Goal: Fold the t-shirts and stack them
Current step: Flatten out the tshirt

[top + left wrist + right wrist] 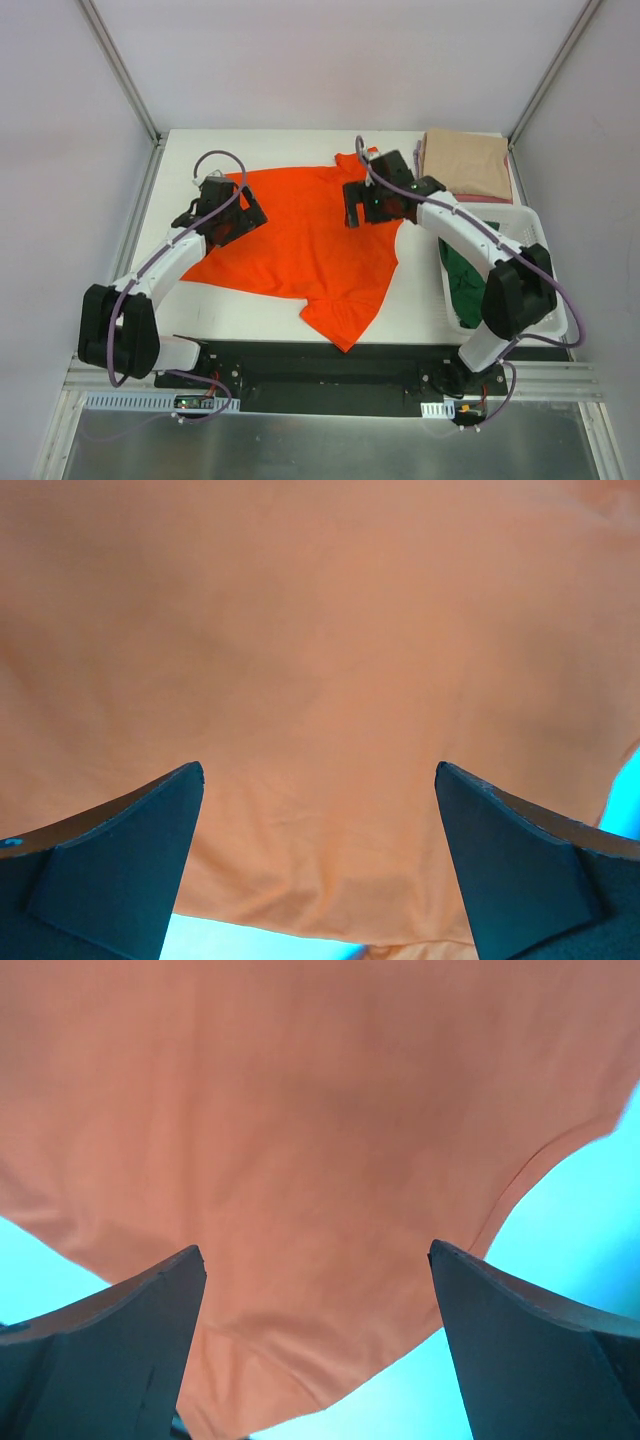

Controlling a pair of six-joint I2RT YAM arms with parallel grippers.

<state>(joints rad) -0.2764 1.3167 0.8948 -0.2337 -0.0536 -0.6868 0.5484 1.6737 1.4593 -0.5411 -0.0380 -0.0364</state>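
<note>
A bright orange t-shirt (300,235) lies spread over the middle of the white table, one end hanging toward the front edge. My left gripper (232,218) is open over its left part; the orange cloth (320,680) fills the left wrist view between the spread fingers. My right gripper (358,205) is open over its upper right part; the cloth (300,1130) lies under the spread fingers. A folded beige t-shirt (465,163) lies at the back right on a pink one (490,199). A dark green t-shirt (466,280) sits in the basket.
A white slatted basket (535,245) stands at the table's right edge beside my right arm. Metal frame posts rise at the back corners. The black base plate (320,365) runs along the front edge.
</note>
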